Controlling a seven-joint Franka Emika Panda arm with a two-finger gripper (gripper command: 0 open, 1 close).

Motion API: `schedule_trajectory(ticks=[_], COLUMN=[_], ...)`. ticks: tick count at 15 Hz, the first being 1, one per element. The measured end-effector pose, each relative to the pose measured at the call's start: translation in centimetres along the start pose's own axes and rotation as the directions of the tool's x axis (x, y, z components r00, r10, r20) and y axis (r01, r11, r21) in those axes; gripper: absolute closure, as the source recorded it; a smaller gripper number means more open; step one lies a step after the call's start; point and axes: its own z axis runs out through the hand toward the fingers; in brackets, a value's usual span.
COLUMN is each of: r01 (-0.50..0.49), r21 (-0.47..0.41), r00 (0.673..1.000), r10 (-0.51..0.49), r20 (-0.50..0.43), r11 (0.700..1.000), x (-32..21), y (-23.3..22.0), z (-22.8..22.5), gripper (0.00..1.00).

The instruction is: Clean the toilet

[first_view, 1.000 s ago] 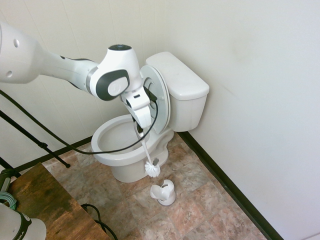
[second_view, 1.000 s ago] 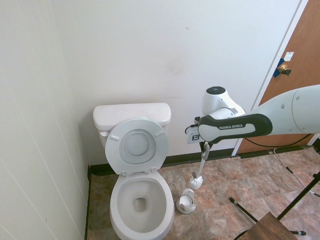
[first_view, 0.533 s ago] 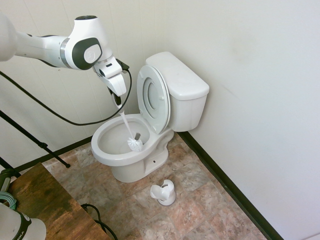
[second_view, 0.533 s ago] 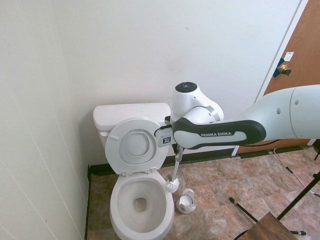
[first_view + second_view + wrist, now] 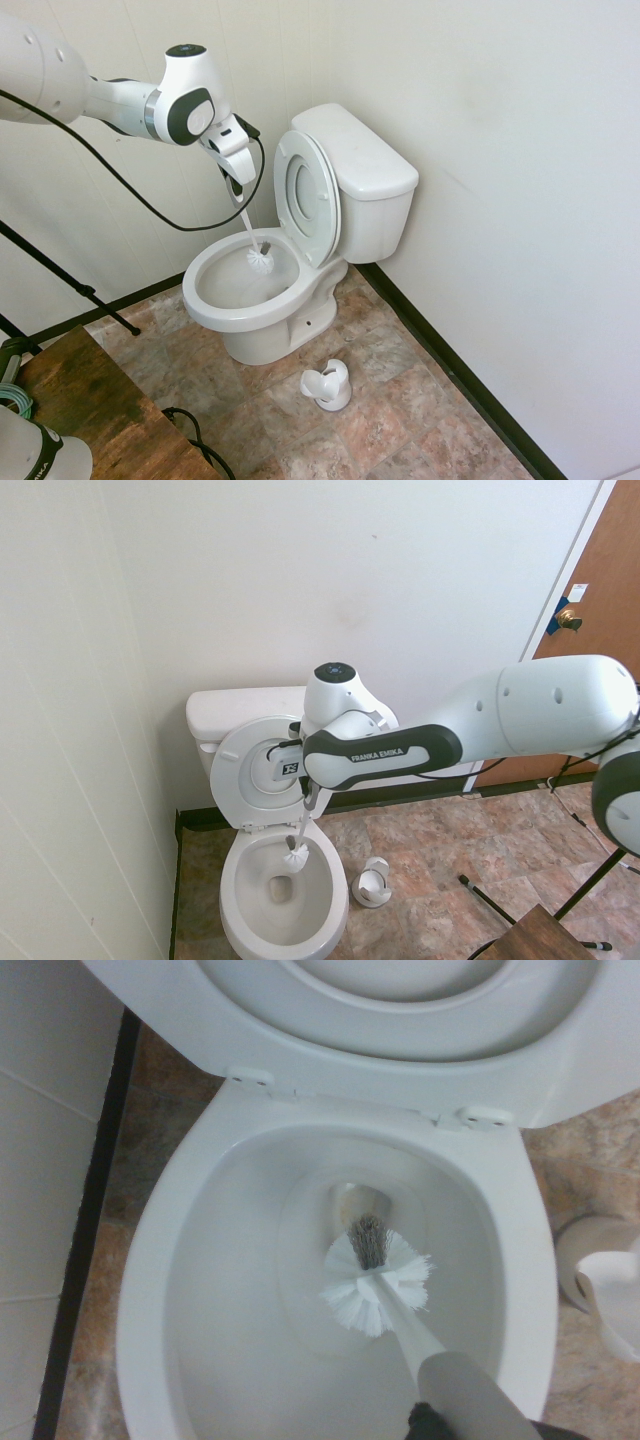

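Toilet w/ lid up, in the room's corner; brush held over the bowl.
Gripper is clamped narrow on the brush handle, pointing down; bristles hang inside the rim, toward 12 o'clock of the bowl in the second ext. view, contact w/ ceramic not discernible. Risks, as judged: handle could be twisted in the grip if the head is jammed against the wall; raised seat could be knocked. Holder is left on the floor, approx. 3 o'clock of the bowl.

The toilet is plain white, as is the brush (greyish at its bristle core, possibly shadow). The holder, lower centre, is white too. Floor tiles are mottled brown-pink; baseboard black.
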Motion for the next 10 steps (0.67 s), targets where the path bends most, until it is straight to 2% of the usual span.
schedule_trajectory(ticks=[4, 10], r01=[-0.024, -0.117], r21=[0.018, 0.031], r00=[1.0, 0.993], r10=[0.024, 0.118], r20=[0.021, -0.022], r11=[1.0, 0.993], x=[-0.5, 0.8], y=[-3.5, -7.0], z=[6.3, 11.7], gripper=[1.0, 1.0])
